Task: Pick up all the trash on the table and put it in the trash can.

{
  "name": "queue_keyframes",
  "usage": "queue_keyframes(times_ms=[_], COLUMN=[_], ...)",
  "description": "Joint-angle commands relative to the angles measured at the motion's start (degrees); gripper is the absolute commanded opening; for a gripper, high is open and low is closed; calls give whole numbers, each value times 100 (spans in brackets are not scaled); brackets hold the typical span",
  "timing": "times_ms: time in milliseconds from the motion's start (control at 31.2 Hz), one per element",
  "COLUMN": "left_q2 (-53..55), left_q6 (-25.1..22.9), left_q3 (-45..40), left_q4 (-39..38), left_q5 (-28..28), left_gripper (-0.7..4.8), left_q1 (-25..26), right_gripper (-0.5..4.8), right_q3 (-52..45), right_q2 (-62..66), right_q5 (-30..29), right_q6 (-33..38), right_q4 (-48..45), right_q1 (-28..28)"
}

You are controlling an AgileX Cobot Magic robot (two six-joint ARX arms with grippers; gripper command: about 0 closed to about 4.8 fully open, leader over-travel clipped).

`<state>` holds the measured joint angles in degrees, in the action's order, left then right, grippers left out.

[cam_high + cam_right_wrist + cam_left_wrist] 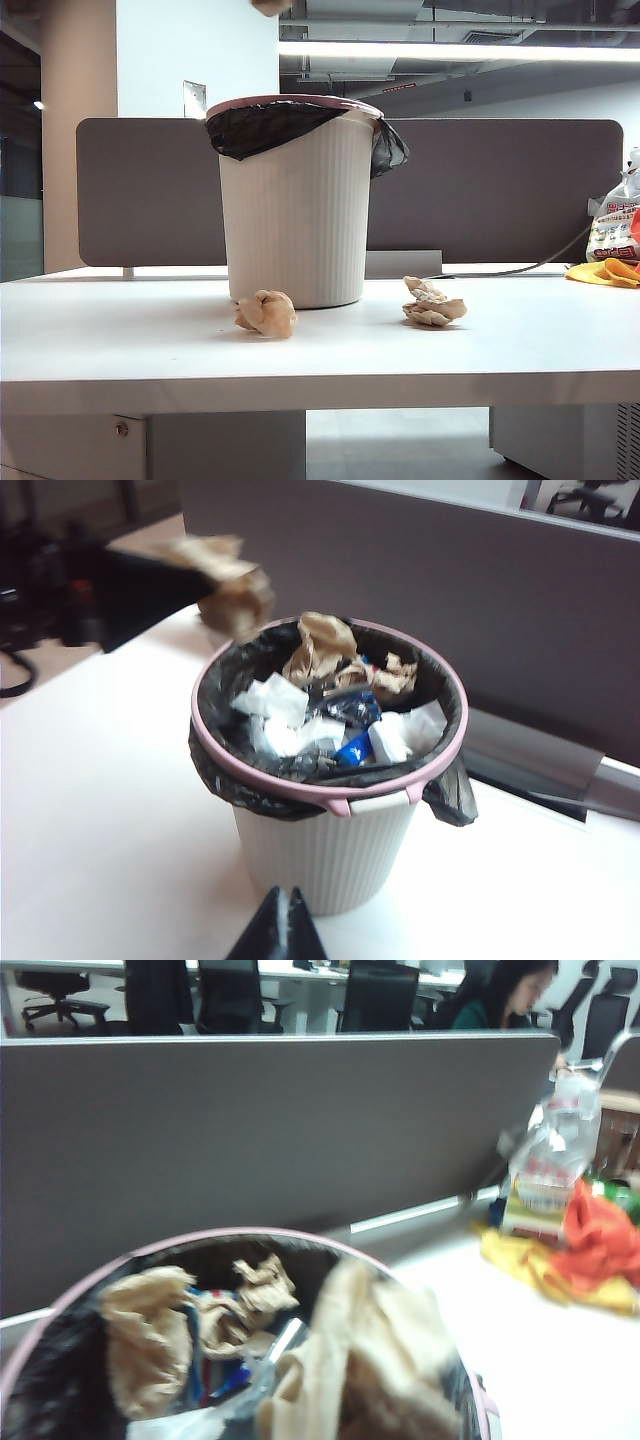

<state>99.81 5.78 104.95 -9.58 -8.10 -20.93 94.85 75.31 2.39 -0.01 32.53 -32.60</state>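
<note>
2 wads [266, 313] [432, 303] front the trash can [295, 215]; left tool [205, 585] above clamps another wad [238, 588]; right tool [281, 922] nearby, shut.

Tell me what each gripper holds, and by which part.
The left gripper holds a crumpled brown paper wad above the ribbed off-white trash can; blur hides the grip point. The right gripper holds nothing.

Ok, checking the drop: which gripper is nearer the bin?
Left. The left gripper hangs above the rim of the bin holding crumpled paper; the right gripper is back from its wall.
</note>
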Motion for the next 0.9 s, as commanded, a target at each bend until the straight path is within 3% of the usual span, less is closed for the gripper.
queue_keyframes(times_ms=[32,352,384,416,480,512,704,896], left_q2=[498,1176,1180,1180,1172,1172,1156,916], left_q6=[-282,-487,-498,-496,-496,-494,-494,-417], left_q3=[533,739,739,739,743,743,887,1416], left_q4=[-278,-498,-496,-479,-422,-387,-713,-1786], left_q5=[114,621,669,706,697,695,684,398], left_gripper=[-6,-1,35,156,447,479,479,479], left_q1=[13,17,15,15,15,15,15,9], right_gripper=[-5,-5,-5,-5,-5,-5,-5,-5], right_q3=[68,68,68,68,66,66,68,66], right_q2=[42,48,48,48,48,48,44,0], right_q5=[-103,-125,-125,-125,-127,-127,-125,-238], right_q6=[-24,-24,-26,-26,-26,-26,-22,9], right_q4=[-52,118,142,170,201,201,109,260], right_q1=[0,0,0,0,0,0,0,-2])
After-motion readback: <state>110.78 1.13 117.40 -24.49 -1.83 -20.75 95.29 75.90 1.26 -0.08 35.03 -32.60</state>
